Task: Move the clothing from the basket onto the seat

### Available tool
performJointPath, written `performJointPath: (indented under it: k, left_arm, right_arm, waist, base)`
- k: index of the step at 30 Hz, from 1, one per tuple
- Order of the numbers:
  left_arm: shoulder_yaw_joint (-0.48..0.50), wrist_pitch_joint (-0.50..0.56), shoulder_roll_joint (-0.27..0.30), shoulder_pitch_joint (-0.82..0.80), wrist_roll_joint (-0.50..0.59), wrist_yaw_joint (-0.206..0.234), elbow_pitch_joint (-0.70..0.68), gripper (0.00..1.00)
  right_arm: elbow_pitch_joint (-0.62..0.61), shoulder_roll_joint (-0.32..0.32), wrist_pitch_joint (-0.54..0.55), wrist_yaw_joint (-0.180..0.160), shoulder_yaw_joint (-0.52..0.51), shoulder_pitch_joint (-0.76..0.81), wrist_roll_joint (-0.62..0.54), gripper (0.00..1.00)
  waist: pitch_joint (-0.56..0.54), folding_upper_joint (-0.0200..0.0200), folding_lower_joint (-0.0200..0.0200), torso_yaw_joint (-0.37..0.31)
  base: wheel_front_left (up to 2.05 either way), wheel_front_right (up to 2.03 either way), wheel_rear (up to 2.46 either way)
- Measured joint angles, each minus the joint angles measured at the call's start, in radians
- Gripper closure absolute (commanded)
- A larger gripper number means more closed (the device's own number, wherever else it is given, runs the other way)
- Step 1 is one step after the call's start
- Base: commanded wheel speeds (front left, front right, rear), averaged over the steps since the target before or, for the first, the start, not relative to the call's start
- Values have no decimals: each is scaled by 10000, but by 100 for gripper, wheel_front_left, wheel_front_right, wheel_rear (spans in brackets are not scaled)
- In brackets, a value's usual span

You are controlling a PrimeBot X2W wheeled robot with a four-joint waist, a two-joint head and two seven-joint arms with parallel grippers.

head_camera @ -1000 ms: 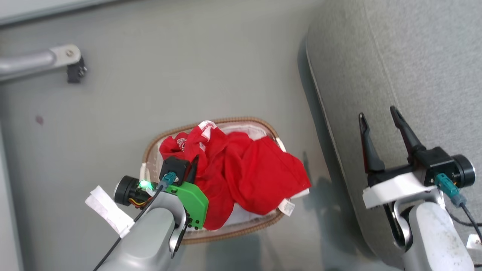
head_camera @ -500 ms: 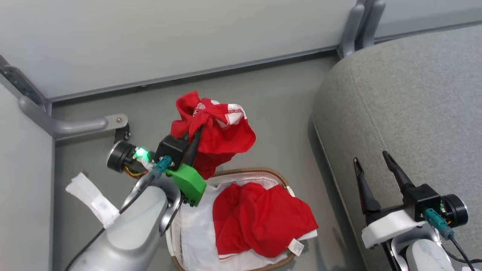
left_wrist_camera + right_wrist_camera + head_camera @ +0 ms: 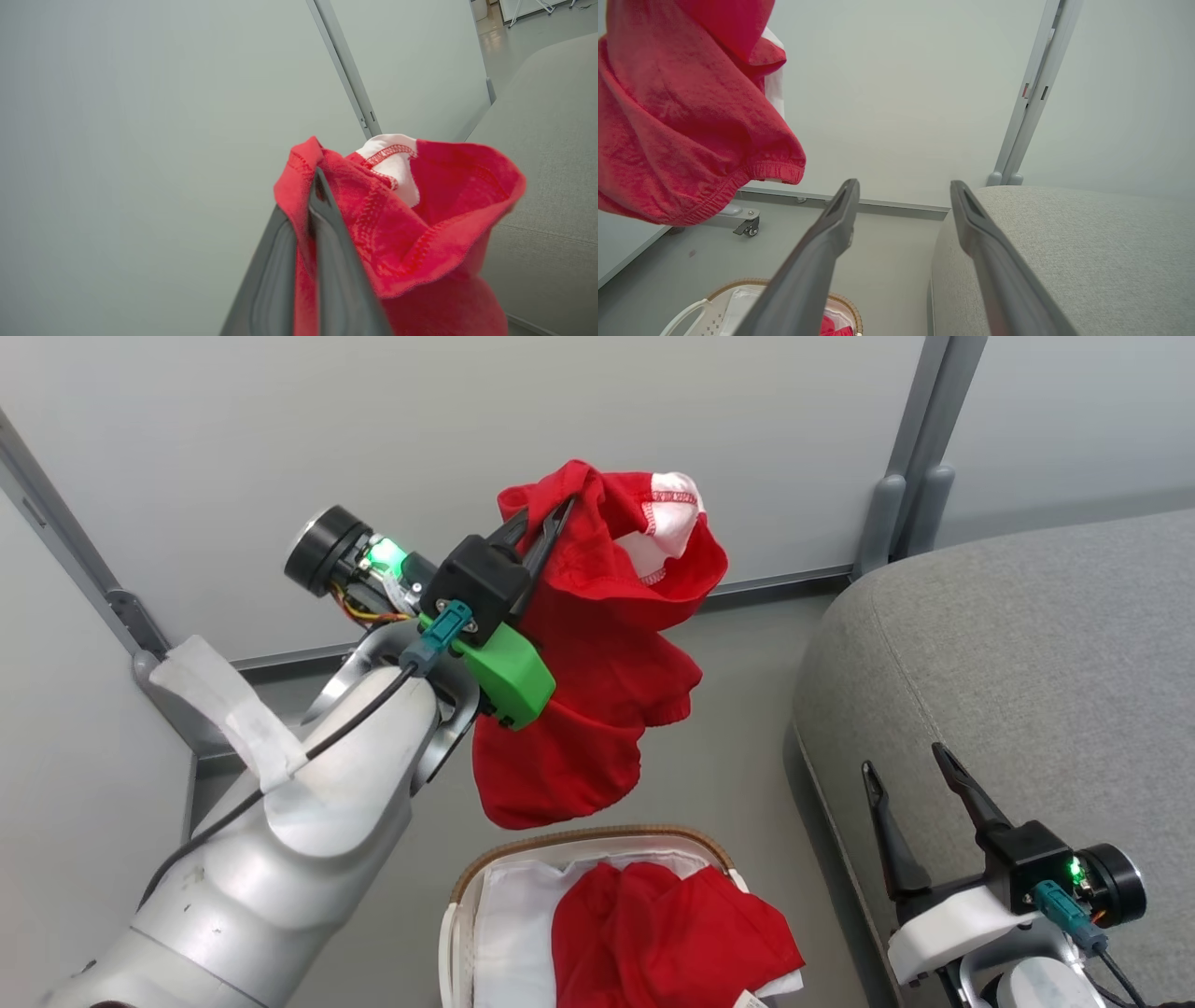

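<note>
Up high, L pincer (image 3: 551, 518) clamped on red garment (image 3: 597, 691), hanging above basket (image 3: 523, 847); R pincer (image 3: 903, 758) apart, empty, by seat (image 3: 1027, 663).

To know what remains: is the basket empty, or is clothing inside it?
Not empty. One red garment lies in the basket; the other garment hangs from the shut left gripper.

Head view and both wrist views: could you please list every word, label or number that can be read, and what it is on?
None can be read.
Lifted bright red fabric garment: white patch with red stitching, no lettering shows.
Bright red fabric garment in the brown-rimmed white basket: white care label, too small to read.
</note>
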Motion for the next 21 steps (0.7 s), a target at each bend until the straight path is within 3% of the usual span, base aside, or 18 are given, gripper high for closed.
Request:
performJointPath:
  k: [6,13,21]
  left_arm:
    - [-142,215,-12,-678,82,-125,-508,100]
    - [-194,368,-84,-991,65,-174,-713,100]
    - [-489,332,-366,-1033,-21,-184,-834,100]
  right_arm:
    - [130,0,0,0,431,-186,-284,0]
    - [545,-2,0,0,1379,-1434,-888,0]
    - [2311,4,-8,2,2084,-2917,-1465,0]
  waist:
    - [-183,0,0,179]
    - [-189,0,0,251]
    - [-155,0,0,357]
  base:
    - [0,0,0]
    - [0,0,0]
    - [0,0,0]
